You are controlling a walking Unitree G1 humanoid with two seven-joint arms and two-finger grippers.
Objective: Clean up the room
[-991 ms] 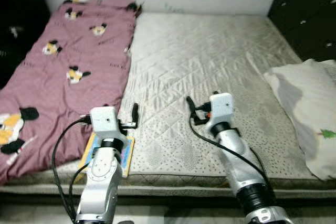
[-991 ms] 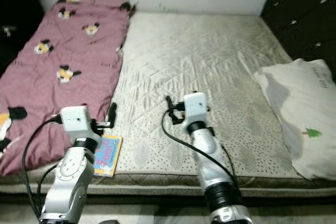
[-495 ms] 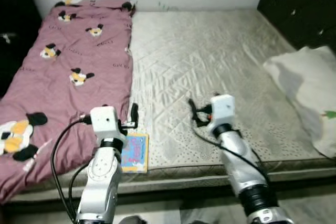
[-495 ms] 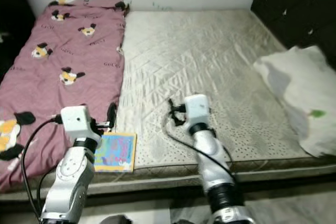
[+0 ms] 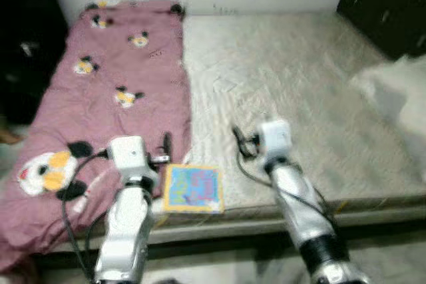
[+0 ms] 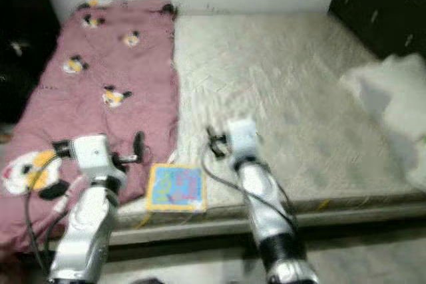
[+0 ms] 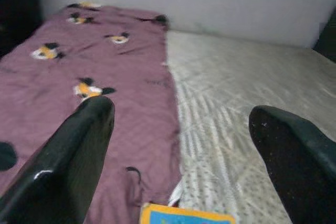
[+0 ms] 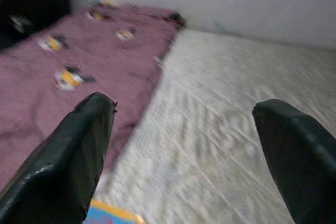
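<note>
Item: mattress (image 5: 293, 98), pale quilted, bare across its right and far parts; we stand at its near edge, and the head views are soft with blur.

Item: pink blanket (image 5: 100, 98) with cartoon-mouse print, spread along the left side of the mattress, its near end drooping over the edge.

Item: book (image 5: 193, 187), thin and brightly coloured, lying flat at the near edge of the mattress, just right of the blanket. We take it as the likeliest thing to tidy.

Item: white pillow (image 6: 396, 91), at the far right, partly cut off.

Item: left gripper (image 7: 178, 145), fingers spread wide, holding nothing, raised over the blanket edge just left of the book.

Item: right gripper (image 8: 184, 150), fingers likewise wide apart and empty, raised over the bare mattress just right of the book.

Containers: we make out none, so where the book belongs stays unsettled.

Risks, in our judgement: the flat book offers little to pinch, and a careless push could slide it off the near edge; closing low could catch blanket cloth instead
</note>
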